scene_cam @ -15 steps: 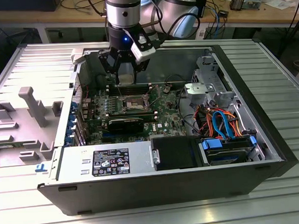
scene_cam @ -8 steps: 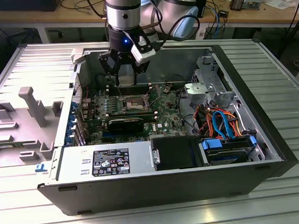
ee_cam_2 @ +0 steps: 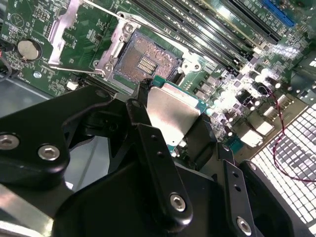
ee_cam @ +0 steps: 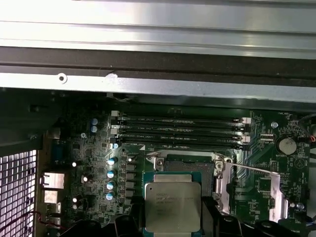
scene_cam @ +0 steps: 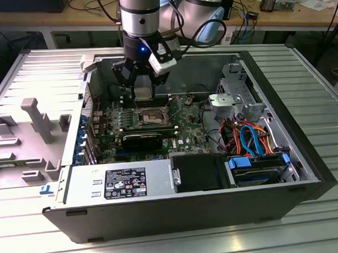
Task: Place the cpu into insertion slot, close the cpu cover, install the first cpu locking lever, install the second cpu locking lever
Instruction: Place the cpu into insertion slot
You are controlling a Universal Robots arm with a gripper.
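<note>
- Starting at the exterior view's left, a grey plastic tray [scene_cam: 31, 129] lies on the ribbed metal table [scene_cam: 301, 70]. It sits outside the open computer case [scene_cam: 178, 215], well apart from the work.
- In the lower middle of that view, the power supply box [scene_cam: 121, 182] sits against the case's near wall, below the green board [scene_cam: 186, 134].
- In the upper middle, the gripper [scene_cam: 141, 89] reaches straight down into the case. Its two black fingers [ee_cam_2: 143, 116] are clamped on opposite edges of the cpu [ee_cam: 173, 205].
- That edge grip keeps the cpu flat, with its dull metal top facing the wrist and its underside free to meet the contacts.
- The cpu hangs well above the board and is not yet seated. The slot's dark contact field shows bare in both wrist views.
- The cover [ee_cam_2: 63, 34] stands folded back beside the slot, and a thin wire lever [ee_cam: 252, 169] juts away from it, probably so that nothing blocks the way down.
- The long memory slots [ee_cam: 180, 131] run just beyond the slot, near the case wall.
- A black heatsink block [scene_cam: 141, 141] lies just in front of the slot in the exterior view.
- Toward the exterior view's right, orange and blue cables [scene_cam: 249, 138] loop down to the drive bay [scene_cam: 260, 170], clear of the gripper.
</note>
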